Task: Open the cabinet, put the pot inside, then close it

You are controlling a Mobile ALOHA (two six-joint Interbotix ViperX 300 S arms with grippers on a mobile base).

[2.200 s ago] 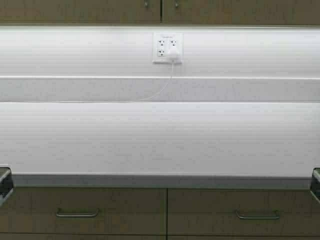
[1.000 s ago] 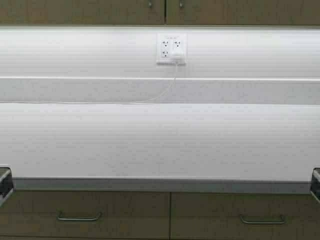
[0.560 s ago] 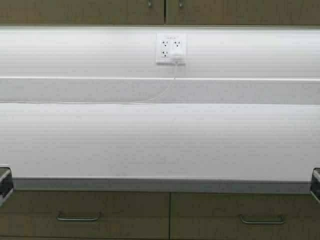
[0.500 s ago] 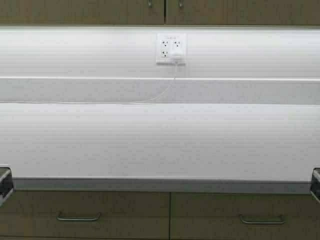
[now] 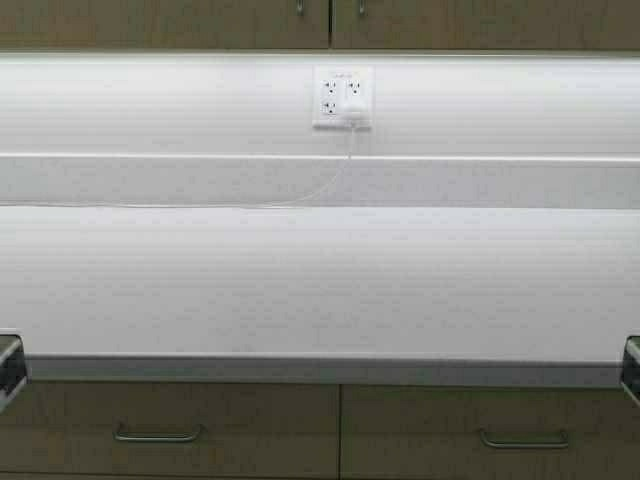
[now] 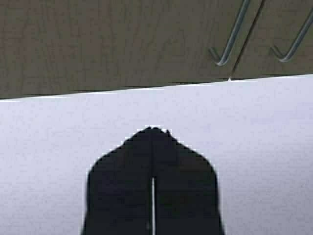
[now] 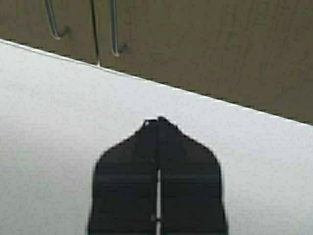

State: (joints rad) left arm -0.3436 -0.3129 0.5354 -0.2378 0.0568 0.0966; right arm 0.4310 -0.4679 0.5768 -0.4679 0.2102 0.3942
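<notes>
The cabinet (image 5: 200, 25) shows as a tan-olive strip along the top of the high view. Both doors are shut, and the lower ends of its two slim handles (image 5: 299, 7) sit near the meeting edge. It also shows in the left wrist view (image 6: 122, 44) and the right wrist view (image 7: 220, 49), above a white wall. My left gripper (image 6: 153, 129) is shut and empty. My right gripper (image 7: 158, 120) is shut and empty. Both point at the wall, well short of the cabinet. The pot is out of view.
A white countertop (image 5: 320, 290) spans the high view, with a wall outlet (image 5: 342, 97) and a thin white cord above it. Drawers with horizontal pulls (image 5: 155, 436) sit below. Parts of my parked arms show at the left edge (image 5: 8, 365) and the right edge (image 5: 632, 365).
The robot moved a little between the earliest frame and one second ago, so the scene shifted slightly right. Nothing has changed since.
</notes>
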